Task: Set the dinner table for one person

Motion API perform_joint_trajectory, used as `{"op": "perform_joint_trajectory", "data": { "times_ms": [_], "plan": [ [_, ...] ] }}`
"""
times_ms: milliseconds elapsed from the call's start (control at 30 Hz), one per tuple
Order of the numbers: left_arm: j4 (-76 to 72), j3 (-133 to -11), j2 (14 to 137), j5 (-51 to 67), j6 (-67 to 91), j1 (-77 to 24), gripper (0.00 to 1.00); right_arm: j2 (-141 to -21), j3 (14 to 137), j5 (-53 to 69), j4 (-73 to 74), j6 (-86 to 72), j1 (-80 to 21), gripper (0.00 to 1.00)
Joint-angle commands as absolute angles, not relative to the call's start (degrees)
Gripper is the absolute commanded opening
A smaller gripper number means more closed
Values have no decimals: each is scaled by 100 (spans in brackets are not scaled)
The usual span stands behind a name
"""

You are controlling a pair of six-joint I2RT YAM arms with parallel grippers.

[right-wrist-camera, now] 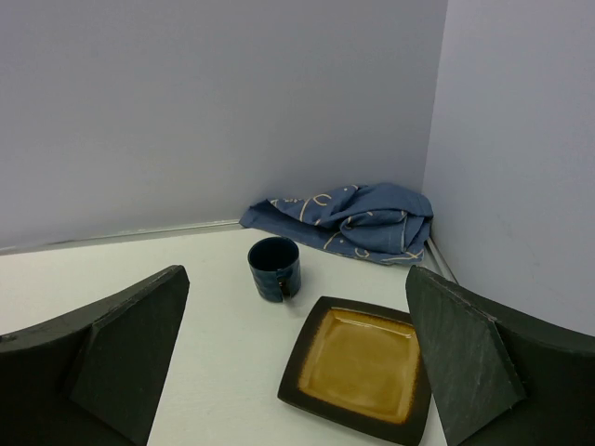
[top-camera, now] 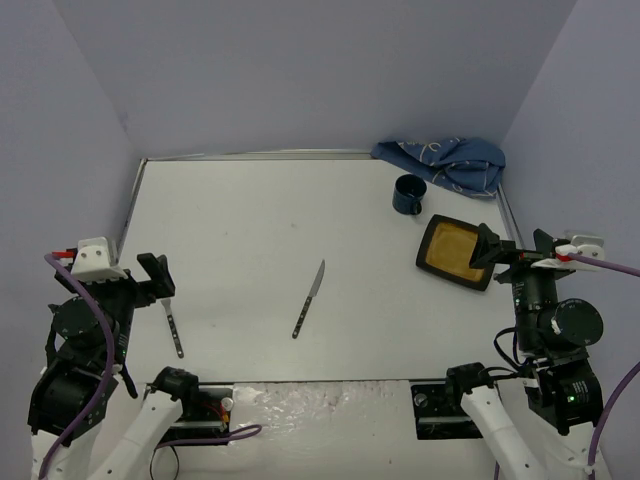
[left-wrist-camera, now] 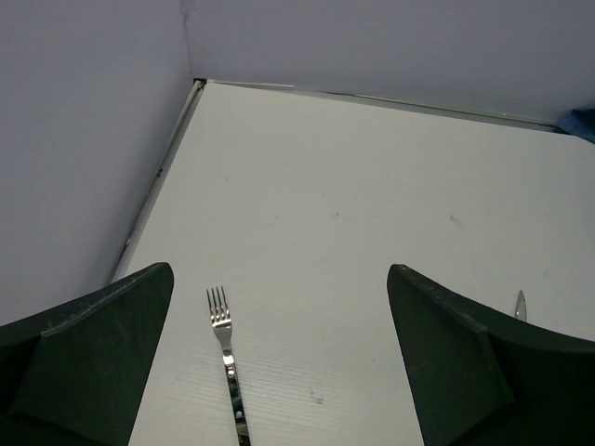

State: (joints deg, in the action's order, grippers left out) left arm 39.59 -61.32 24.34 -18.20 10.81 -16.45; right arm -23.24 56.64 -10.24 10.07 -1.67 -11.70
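Observation:
The white dinner table (top-camera: 240, 230) carries a silver fork (top-camera: 173, 328) at the near left and a knife (top-camera: 310, 298) near the middle. A square brown plate with a dark rim (top-camera: 455, 252) and a dark blue mug (top-camera: 408, 194) sit at the right. My left gripper (top-camera: 128, 280) is open and empty high above the table by the fork. In the left wrist view the fork (left-wrist-camera: 226, 353) lies between the open fingers (left-wrist-camera: 93, 362). My right gripper (top-camera: 515, 245) is open and empty, high above the table by the plate (right-wrist-camera: 361, 367), with the mug (right-wrist-camera: 275, 268) beyond.
A crumpled dark blue cloth with white drawings (top-camera: 445, 160) lies in the far right corner and also shows in the right wrist view (right-wrist-camera: 353, 218). Walls enclose the table on the left, far and right sides. The knife tip (left-wrist-camera: 521, 305) shows by the left gripper's right finger.

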Motion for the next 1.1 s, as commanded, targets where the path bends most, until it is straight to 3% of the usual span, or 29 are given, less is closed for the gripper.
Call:
{"op": "perform_joint_trajectory", "data": {
  "times_ms": [0,233,433,633,833,1067],
  "plan": [
    [3569,-6258,2514,-1715,1186,-1679,97,-2487,5643,-1063,527,-228,-1204,100],
    [3365,-6254,2812,-1442,1378,-1679,97,-2976,5753,-1473,689,-707,-1201,100],
    [3117,-6454,3785,-1055,1546,-1679,97,-4256,6209,-1865,686,-1527,-1195,100],
    [2805,-6646,4707,-965,1530,-1679,97,-6646,7248,-2608,677,-2342,-1002,100],
    [2194,-6112,4915,-906,1702,-1679,97,-8642,8553,-1525,602,-2900,-36,100],
    [2107,-5672,4816,-1240,1493,-1679,97,-11016,10126,-978,260,-1966,429,100]
  ]
}}
